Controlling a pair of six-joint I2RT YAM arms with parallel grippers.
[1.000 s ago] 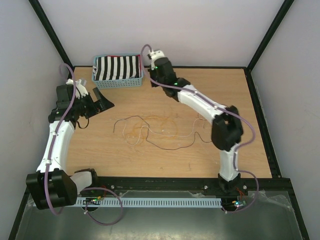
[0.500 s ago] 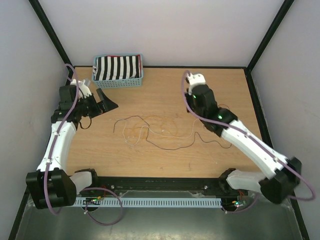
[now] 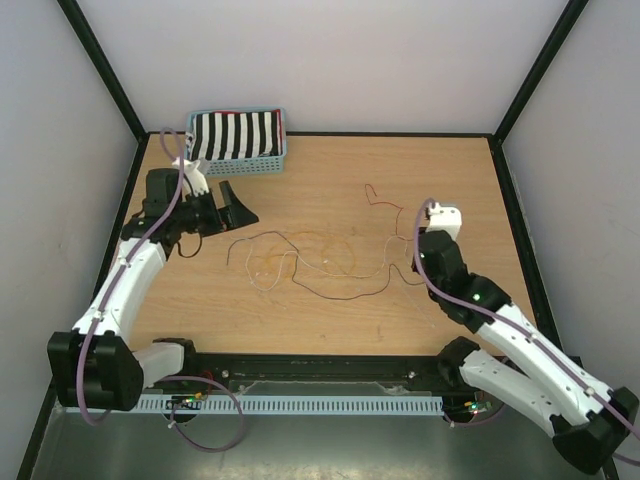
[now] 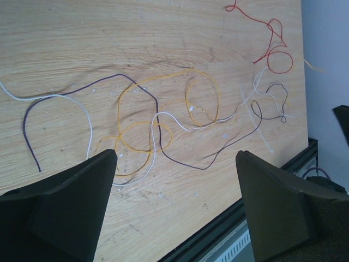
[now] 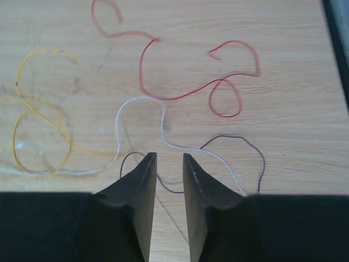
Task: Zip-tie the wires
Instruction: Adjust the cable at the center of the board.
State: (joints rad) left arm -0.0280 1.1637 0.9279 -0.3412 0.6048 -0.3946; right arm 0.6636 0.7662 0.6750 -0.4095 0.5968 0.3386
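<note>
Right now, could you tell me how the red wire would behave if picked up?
Probably floppy: the red wire lies in loose curls flat on the table. Likely very light, being hair-thin. It may tug the white wire, which it appears to touch.

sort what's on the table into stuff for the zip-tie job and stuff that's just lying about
For the job:
wires: loose orange, red, dark and white strands tangled mid-table
pale straight strip among them, possibly the zip tie, too faint to be sure

Just lying about:
blue basket at the far edge
striped cloth inside it
</note>
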